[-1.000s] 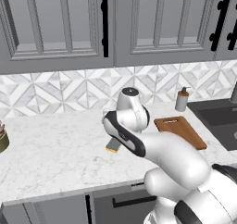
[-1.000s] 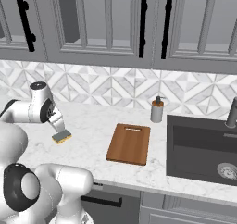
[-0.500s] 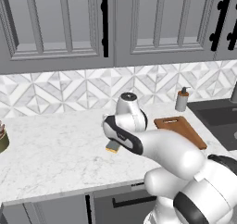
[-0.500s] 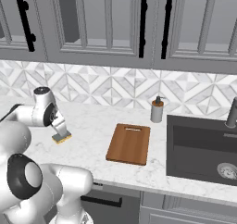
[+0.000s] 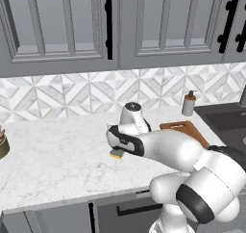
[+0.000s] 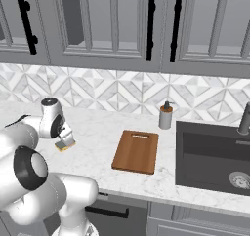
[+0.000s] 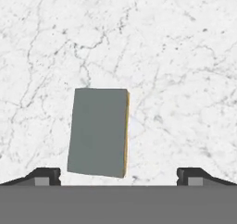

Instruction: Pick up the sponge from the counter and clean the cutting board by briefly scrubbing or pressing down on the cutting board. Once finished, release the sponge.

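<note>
Directly beneath the two-finger gripper (image 7: 118,174), the small flat rectangular sponge (image 7: 98,132) with its grey-blue top and yellow under-layer is lying on the broad white marble-patterned counter (image 7: 185,56). Its fingers (image 7: 45,176) are standing spread wide, one to each side of the sponge, neither touching it. From the right base camera, the sponge (image 6: 65,145) is sitting just under the hand, well apart from the flat reddish-brown wooden cutting board (image 6: 136,151), which is resting near a grey soap dispenser bottle (image 6: 166,116) and a dark sink (image 6: 210,154).
</note>
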Tool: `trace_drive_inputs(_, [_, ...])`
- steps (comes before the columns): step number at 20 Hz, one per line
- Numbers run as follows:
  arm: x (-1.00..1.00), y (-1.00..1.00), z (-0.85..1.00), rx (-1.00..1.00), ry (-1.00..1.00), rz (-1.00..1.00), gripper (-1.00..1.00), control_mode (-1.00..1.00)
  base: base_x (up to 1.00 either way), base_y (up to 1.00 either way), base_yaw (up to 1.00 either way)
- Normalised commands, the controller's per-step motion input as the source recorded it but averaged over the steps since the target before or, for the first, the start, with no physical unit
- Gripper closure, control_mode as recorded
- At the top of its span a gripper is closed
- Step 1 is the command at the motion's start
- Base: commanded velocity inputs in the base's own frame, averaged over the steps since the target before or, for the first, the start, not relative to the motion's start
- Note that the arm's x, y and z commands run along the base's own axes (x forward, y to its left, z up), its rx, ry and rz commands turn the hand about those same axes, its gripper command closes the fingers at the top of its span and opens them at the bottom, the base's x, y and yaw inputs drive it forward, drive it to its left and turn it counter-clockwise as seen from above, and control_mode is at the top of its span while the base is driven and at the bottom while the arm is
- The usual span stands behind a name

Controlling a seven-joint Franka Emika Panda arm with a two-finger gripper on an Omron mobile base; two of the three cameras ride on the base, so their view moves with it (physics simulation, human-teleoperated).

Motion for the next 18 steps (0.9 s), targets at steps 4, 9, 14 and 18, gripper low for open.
trace_drive_inputs(4, [0.21,0.0,-0.23,0.0,0.03,0.0,-1.0,-1.0,0.0,0.0,0.0])
trace_drive_inputs(9, [0.19,0.01,-0.1,0.0,0.01,0.0,-1.0,-1.0,0.0,0.0,0.0])
trace_drive_inputs(14, [0.14,0.0,-0.17,0.0,0.02,0.0,-1.0,-1.0,0.0,0.0,0.0])
trace_drive_inputs(18, [0.05,0.04,-0.18,0.0,0.0,0.0,-1.0,-1.0,0.0,0.0,0.0])
